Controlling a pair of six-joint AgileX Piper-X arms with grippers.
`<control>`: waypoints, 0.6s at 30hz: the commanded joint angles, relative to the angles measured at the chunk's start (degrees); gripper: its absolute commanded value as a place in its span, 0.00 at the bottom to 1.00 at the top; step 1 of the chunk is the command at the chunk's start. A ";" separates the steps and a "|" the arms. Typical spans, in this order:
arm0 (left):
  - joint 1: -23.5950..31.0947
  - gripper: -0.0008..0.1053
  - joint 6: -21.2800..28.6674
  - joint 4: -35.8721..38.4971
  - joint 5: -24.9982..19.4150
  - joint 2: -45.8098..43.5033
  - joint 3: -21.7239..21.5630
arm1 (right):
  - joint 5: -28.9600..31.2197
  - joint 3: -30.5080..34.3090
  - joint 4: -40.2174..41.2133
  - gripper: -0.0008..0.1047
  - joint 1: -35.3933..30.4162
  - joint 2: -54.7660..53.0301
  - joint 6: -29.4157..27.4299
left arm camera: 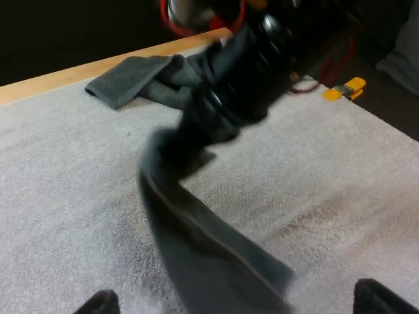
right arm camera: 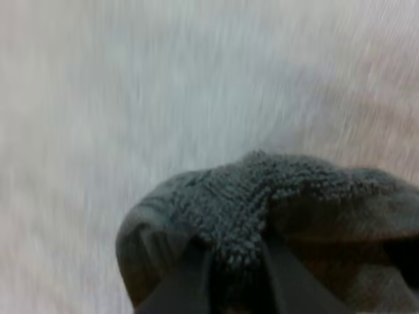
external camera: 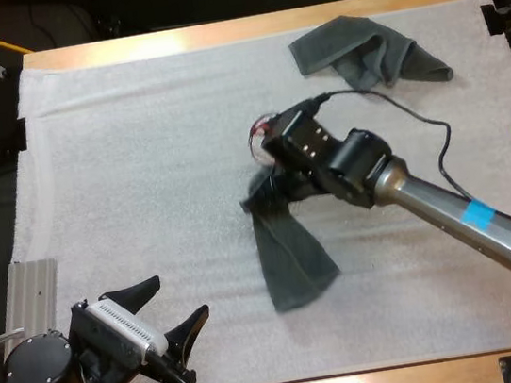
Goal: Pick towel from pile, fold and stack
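Observation:
A dark grey-green towel (external camera: 288,254) hangs from my right gripper (external camera: 270,194) over the middle of the mat, its lower end trailing on the white surface. In the right wrist view the fingers (right arm camera: 186,278) pinch a bunched fold of this towel (right arm camera: 262,209). A second, crumpled towel (external camera: 365,52) lies at the mat's far right. My left gripper (external camera: 168,313) stands open near the front left corner with nothing between its fingers. From the left wrist view the hanging towel (left arm camera: 196,242) stretches down from the right arm, with the crumpled towel (left arm camera: 141,78) behind it.
The white mat (external camera: 120,172) covers most of the wooden table (external camera: 214,33). A ribbed metal plate (external camera: 31,290) lies just off the mat's left edge. The left half of the mat is bare.

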 commanded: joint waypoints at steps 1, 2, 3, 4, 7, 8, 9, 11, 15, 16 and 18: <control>-0.18 0.65 -0.52 -0.01 0.42 0.05 -0.36 | 0.30 -0.73 -2.06 0.01 -1.12 -0.75 0.92; -0.18 0.65 -0.52 -0.01 0.42 0.05 -0.36 | 0.30 -0.81 -2.26 0.01 -1.38 -0.75 0.95; -0.18 0.65 -0.52 -0.01 0.42 0.05 -0.36 | 0.30 -1.03 -2.25 0.06 -1.94 -0.75 0.95; -0.18 0.65 -0.52 -0.01 0.42 0.05 -0.36 | 0.30 -1.10 -2.25 0.13 -2.27 -0.75 0.95; -0.18 0.65 -0.52 -0.01 0.42 0.05 -0.36 | -0.48 -1.09 -2.12 0.46 -2.49 -0.75 0.95; -0.18 0.65 -0.52 -0.01 0.42 0.05 -0.36 | -1.09 -1.09 -2.12 0.52 -2.49 -0.75 0.95; -0.18 0.65 -0.52 -0.01 0.42 0.05 -0.36 | -2.77 -1.09 -2.12 0.65 -2.49 -0.75 0.95; -0.18 0.65 -0.52 -0.01 0.42 0.05 -0.36 | -3.96 -1.09 -1.71 0.74 -2.49 -0.75 0.95; -0.18 0.65 -0.52 -0.01 0.42 0.05 -0.36 | -3.60 -1.09 3.53 0.65 -2.49 -0.97 0.94; -0.18 0.65 -0.52 -0.01 0.42 0.05 -0.36 | -3.60 -1.09 6.04 0.60 -2.49 -0.95 0.73; -0.18 0.65 -0.52 -0.01 0.42 0.05 -0.36 | -3.60 -0.87 9.96 0.53 -2.48 -0.95 -1.19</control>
